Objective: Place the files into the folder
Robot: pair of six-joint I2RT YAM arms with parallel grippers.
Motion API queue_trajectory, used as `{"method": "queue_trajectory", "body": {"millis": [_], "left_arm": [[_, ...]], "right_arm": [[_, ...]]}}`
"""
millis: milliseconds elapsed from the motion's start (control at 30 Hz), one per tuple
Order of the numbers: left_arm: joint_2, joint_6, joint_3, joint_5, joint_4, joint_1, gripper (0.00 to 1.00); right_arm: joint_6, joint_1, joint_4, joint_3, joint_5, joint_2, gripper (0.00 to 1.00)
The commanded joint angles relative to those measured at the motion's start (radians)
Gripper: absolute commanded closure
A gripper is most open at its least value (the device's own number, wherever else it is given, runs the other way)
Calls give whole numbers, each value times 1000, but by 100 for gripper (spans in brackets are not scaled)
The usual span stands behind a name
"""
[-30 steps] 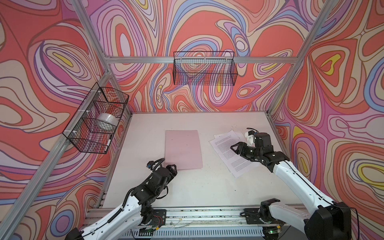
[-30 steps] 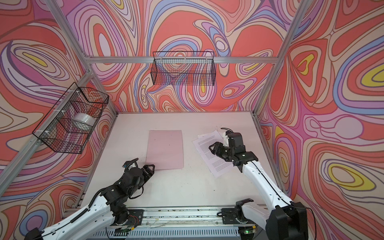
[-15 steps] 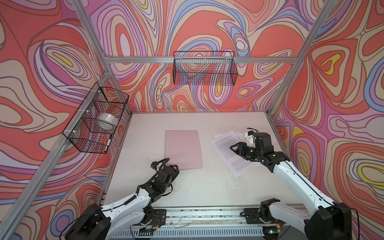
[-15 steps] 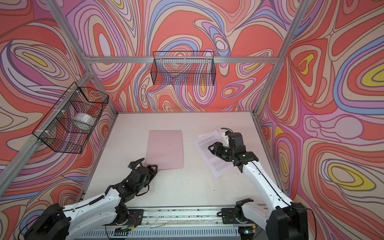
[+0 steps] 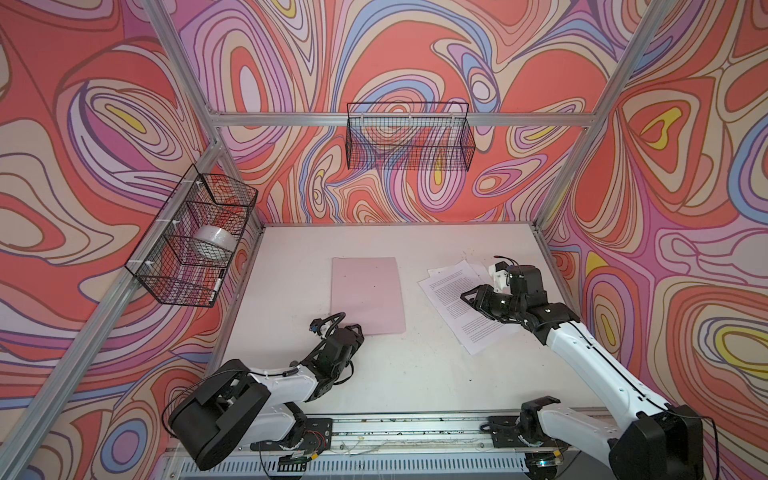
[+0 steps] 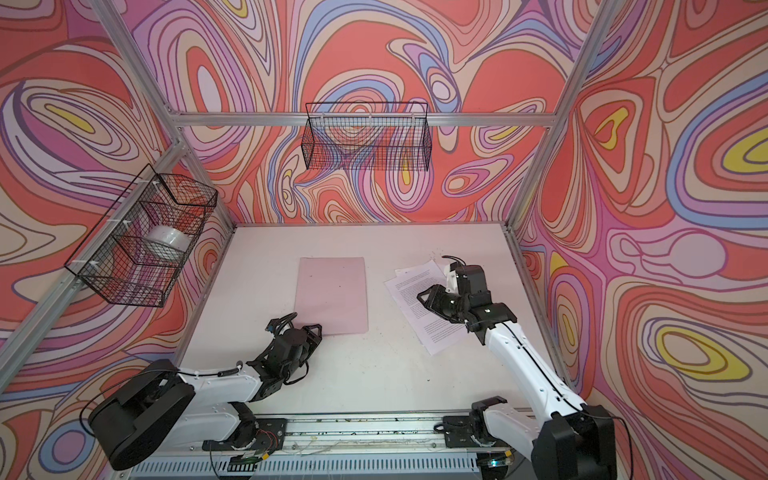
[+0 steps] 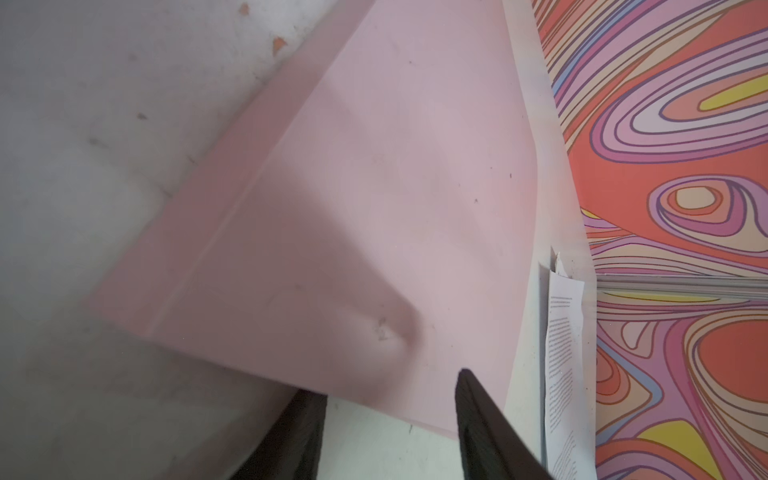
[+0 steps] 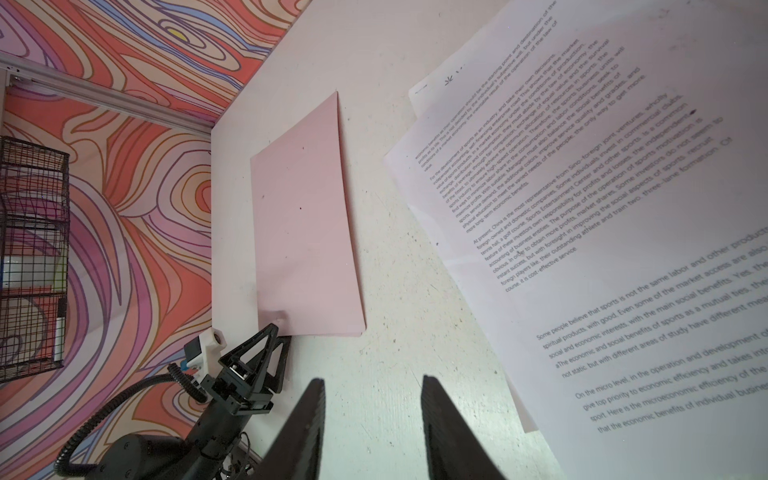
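Top views take in the whole white counter [image 5: 415, 374], and the biggest change on it is the left arm [image 5: 282, 380]. Within the last second it has folded down almost flat and stretched forward, bringing the left pincer [image 5: 358, 329] low at the near left corner of the folder [image 5: 365, 295]. That folder has slid slightly toward the back: it lies closed and flat in the middle of the counter, with nothing in it yet. To its right and apart from it, the files [image 5: 478, 332] lie as a loose fan of printed sheets, with the right pincer [image 5: 471, 297] hovering over them much as before. I judge that the cover is about to be lifted, so the task has hardly begun. Two wire baskets hang on the walls. One, the side basket [image 5: 191, 241], holds a white roll [image 5: 214, 239] and what looks like a marker [image 8: 60, 328]; the rear basket [image 5: 409, 141] looks empty. Seen from the left wrist, the left pincer [image 7: 388, 386] stands spread, its jaws astride the folder's near edge and pinching nothing; whether a tip touches the card I cannot tell. Seen from the right wrist, the right pincer [image 8: 372, 379] is likewise spread and empty, its tips over bare counter beside the sheets.
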Motion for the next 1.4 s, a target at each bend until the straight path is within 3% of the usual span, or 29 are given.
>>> {"method": "queue_trajectory", "body": {"millis": [0,167,333,767,1200,1367], "left_arm": [[79,-3,-17,-11,165,13,52],[169,-19,-13,-11,262,18,58],[196,-3,-14,24,352,25,56],[90,99,17,-7,184,49,54],[441,77,54,35,549,75,55],[466,84,57,-5,564,78,60]], "right_arm": [[5,5,15,-10,-13,-16,62],[16,5,49,-36,-38,1,68],[28,5,66,-48,-50,0,70],[28,5,88,-53,-35,-7,70],[30,5,92,-63,-26,-12,72],[30,13,103,-70,-24,4,81]]}}
